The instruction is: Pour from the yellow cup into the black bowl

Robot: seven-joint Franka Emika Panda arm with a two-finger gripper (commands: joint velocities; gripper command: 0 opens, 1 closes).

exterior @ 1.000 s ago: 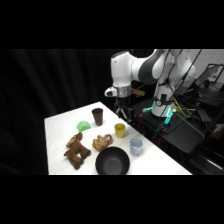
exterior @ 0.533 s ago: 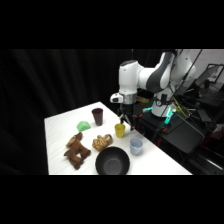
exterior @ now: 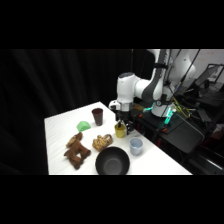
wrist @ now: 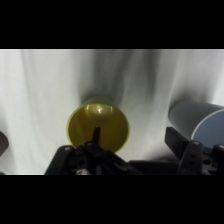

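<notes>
Wrist view: hanging right over the yellow cup (wrist: 98, 128) — gripper (wrist: 131, 145) spread wide, one finger over its opening, the other outside it, ready for grabbing. Sitting near the black bowl (exterior: 112, 161) — handy for pouring.

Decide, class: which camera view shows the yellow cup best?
The wrist view: the yellow cup fills the middle, its round rim and inside seen from above. The side view shows it only small, below the gripper.

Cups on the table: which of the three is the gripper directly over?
The yellow cup. The gripper hangs right above it, while the dark brown cup and the pale blue cup stand apart on either side.
</notes>
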